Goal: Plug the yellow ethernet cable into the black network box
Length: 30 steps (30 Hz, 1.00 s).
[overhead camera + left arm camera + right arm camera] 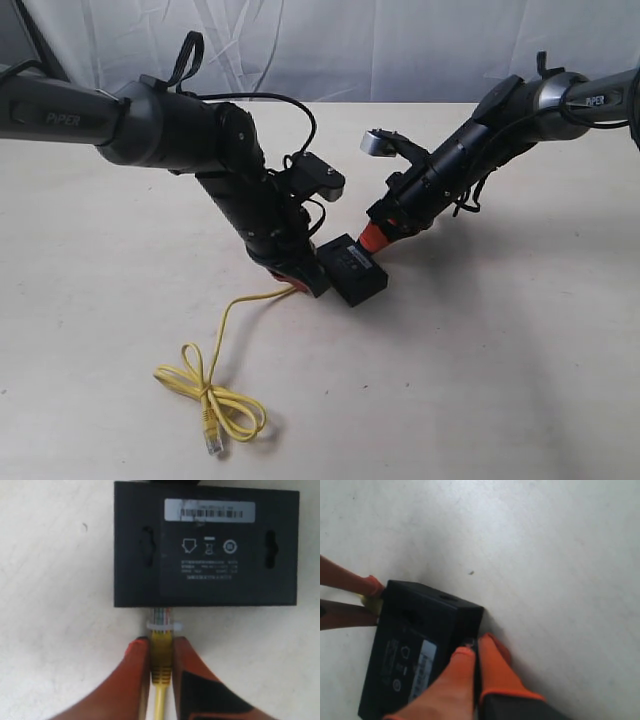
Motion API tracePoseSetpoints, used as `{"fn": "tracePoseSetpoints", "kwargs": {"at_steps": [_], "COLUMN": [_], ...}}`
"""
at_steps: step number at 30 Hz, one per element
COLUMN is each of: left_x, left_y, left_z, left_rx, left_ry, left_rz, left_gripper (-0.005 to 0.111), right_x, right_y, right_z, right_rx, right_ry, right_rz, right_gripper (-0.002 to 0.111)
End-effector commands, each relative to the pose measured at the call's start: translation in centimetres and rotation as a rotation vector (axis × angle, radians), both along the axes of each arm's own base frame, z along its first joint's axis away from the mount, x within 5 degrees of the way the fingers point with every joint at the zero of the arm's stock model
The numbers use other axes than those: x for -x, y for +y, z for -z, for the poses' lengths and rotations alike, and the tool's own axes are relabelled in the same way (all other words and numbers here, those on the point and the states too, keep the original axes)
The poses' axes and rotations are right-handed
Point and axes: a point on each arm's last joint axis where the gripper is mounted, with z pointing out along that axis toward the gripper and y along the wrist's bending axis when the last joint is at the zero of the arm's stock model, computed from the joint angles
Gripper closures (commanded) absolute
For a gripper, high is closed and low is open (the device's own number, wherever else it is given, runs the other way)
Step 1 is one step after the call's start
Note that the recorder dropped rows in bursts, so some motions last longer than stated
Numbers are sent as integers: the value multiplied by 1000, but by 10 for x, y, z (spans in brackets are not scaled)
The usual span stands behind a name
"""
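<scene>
Left tool (161,643) is pinching the cable (160,700) by the yellow boot just behind its clear plug (160,617), one orange finger on each side, and the cord runs back out between them. The plug's nose meets the near wall of the box (205,545); whether it has entered a port or only touches the wall is hidden from above. On the far side, the right tool (476,645) has its fingers pressed nearly together, tips against the opposite wall. I read that as bracing the box rather than gripping it. The box lies flat on the table (500,380) between the two arms, its labelled face up. Behind the left tool the cable trails across the table to loose loops, with the free plug (212,443) lying at their end, well apart from the box. The cord looks light and limp, so it would buckle if pushed from further back; the boot is the stiffest place to hold it. The clear plug and its latch seem brittle and want a straight, level push. The box is probably light and smooth-bottomed and would likely slide without that brace.
</scene>
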Motion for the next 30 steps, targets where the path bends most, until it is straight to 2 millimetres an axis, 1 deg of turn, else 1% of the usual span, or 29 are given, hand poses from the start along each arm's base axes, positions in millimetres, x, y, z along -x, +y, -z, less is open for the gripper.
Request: {"fn": "tracePoseSetpoints", "kwargs": {"at_steps": [1,5,17,25,30], "left_x": [4,1,3,3,2], "left_y": [-10,-11,-9,-7,-7], "left_z": [-5,-6,-5,-13,-13], "left_rx": [28,49,20,3,13], "left_ry": [-34,-48,-32,-54,-62], "left_rz": [-2,-33,-10,-16,-26], "left_gripper": [107,107,107,107,107], "right_x": [3,5,5,6,6], "right_y": [0,0,-1,-2,-2], "right_z": [7,6,7,8,8], "right_rx": [19,11,20,37,36], "right_ry": [24,39,35,32,32], "right_rz": [-10,-21,-27,-42,-41], "right_gripper": [109,109,109,109,109]}}
